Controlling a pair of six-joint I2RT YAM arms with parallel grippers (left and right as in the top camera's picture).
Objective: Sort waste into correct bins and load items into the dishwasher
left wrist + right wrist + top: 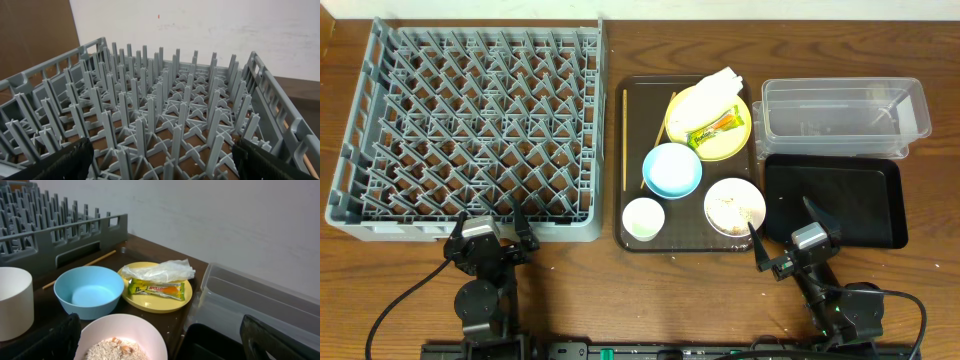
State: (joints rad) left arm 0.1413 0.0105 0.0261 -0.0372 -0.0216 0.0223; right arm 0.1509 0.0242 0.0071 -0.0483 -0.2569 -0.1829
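The grey dish rack (380, 130) fills the left of the table and the left wrist view (165, 115). The yellow plate (740, 135) carries the white napkin (718, 88) and the green-and-yellow sachet (712, 127); they also show in the right wrist view, napkin (160, 271) and sachet (157, 289). The blue bowl (672, 170), white cup (643, 219), white bowl with rice scraps (734, 206) and chopsticks (625, 135) share the brown tray. My left gripper (488, 228) is open at the rack's near wall. My right gripper (790, 240) is open just before the white bowl (122, 340).
The brown serving tray (632, 100) holds the dishes at the middle. The clear tub (845, 115) stands at the far right, with the black tray (835, 200) in front of it. Bare wooden table lies along the near edge.
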